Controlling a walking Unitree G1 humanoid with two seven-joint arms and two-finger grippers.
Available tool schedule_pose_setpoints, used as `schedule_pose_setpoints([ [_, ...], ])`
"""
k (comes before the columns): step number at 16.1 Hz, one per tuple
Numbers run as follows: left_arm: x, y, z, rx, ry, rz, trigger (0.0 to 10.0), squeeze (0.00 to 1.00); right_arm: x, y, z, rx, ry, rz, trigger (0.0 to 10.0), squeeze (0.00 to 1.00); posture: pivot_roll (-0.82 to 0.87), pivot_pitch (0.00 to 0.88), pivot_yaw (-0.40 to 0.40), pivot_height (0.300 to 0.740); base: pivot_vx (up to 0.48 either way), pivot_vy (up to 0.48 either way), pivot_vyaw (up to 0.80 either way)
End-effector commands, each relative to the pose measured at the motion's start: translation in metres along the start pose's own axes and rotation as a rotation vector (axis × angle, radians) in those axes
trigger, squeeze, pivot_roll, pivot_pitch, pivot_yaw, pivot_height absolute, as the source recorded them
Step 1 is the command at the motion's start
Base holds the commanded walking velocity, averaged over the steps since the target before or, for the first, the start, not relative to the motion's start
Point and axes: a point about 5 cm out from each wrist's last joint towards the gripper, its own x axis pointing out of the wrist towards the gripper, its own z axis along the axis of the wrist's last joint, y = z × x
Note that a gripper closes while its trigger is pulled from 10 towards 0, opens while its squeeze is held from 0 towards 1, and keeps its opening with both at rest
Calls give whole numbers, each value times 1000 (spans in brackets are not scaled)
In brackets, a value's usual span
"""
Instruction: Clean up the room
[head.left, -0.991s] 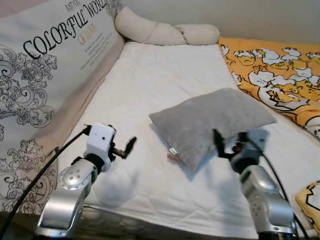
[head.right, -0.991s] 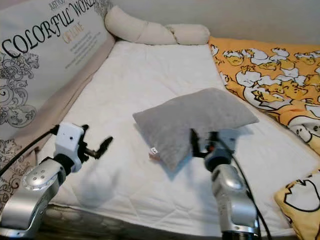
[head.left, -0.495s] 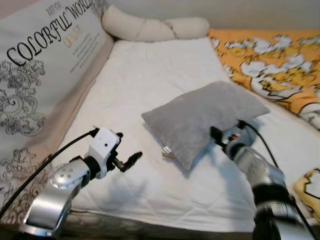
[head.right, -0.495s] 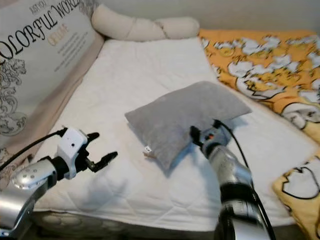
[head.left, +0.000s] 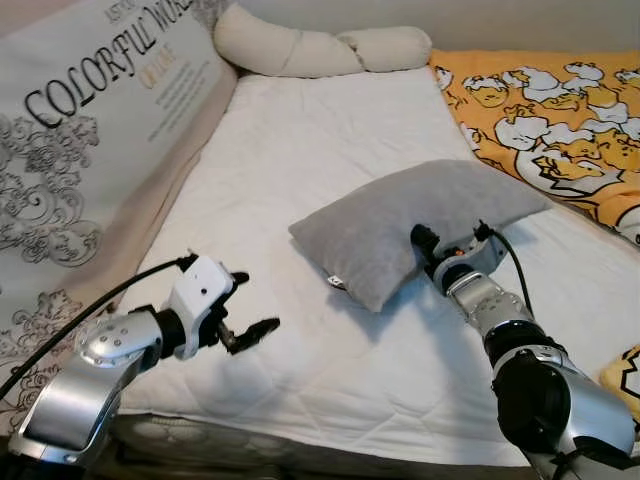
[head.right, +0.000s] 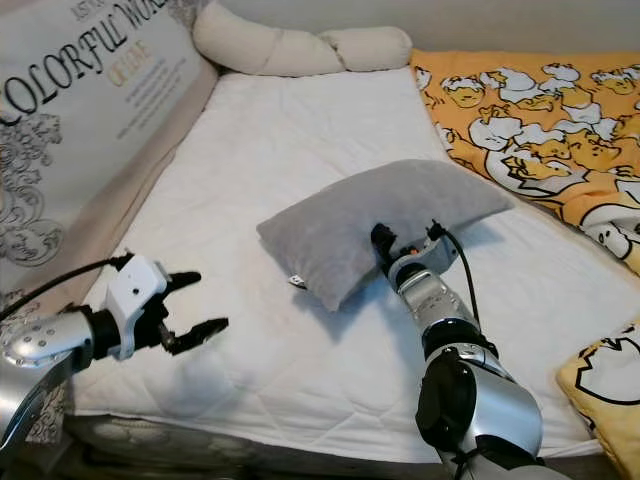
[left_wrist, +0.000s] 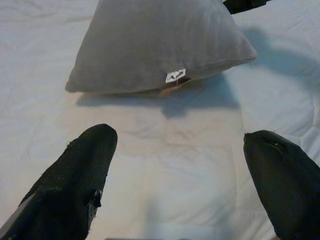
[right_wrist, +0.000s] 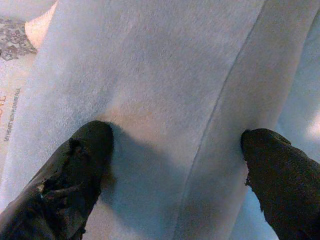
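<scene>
The soft grey rectangular fabric pillow (head.left: 420, 228) lies askew in the middle of the white quilted mattress (head.left: 300, 150) of the bed, one corner with a small white tag (left_wrist: 175, 76) turned toward the bed's near edge. The right pincer (head.left: 445, 240) is at the pillow's near long edge with its two black fingers (right_wrist: 82, 165) spread wide, the seam of the pillow running between them in the right wrist view; one finger presses the grey cloth, the other stands just off it. Nothing is gripped yet.

The step in hand looks to be taking hold of the pillow so it can be put where it belongs, probably by the long cream bolster cushion (head.left: 320, 50) at the head of the bed. To do it well, the right pincer should push a little deeper over the seam before closing, so it catches a thick fold of stuffing rather than only the cover, which would slip or stretch. A lift from one edge will let the pillow sag and swing, so a slow, low carry is wiser.

The left pincer (head.left: 245, 315) hovers open over the bare mattress near the bed's edge, well apart from the pillow's tagged corner, and could support that corner. The orange duck-print blanket (head.left: 550, 110) lies along the right side.
</scene>
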Motion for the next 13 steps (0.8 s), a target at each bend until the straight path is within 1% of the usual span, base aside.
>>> schedule_pose_setpoints([
  [1, -3, 4, 5, 15, -8, 11, 10000, 0, 3, 10, -4, -17, 17, 24, 0, 0, 144, 0, 54, 740, 0, 0, 0],
  [3, -2, 3, 5, 12, -9, 7, 10000, 0, 3, 9, -9, -54, 45, 1, 0, 0, 141, 0, 51, 740, 0, 0, 0],
  [9, 0, 0, 4, -2, -10, -9, 10000, 0, 3, 6, -8, -63, 49, -21, 0, 0, 148, 0, 37, 740, 0, 0, 0],
  [13, 0, -4, 0, -11, -2, -21, 10000, 0, 3, 4, -8, -63, 51, -43, 0, 0, 121, 0, 55, 740, 0, 0, 0],
])
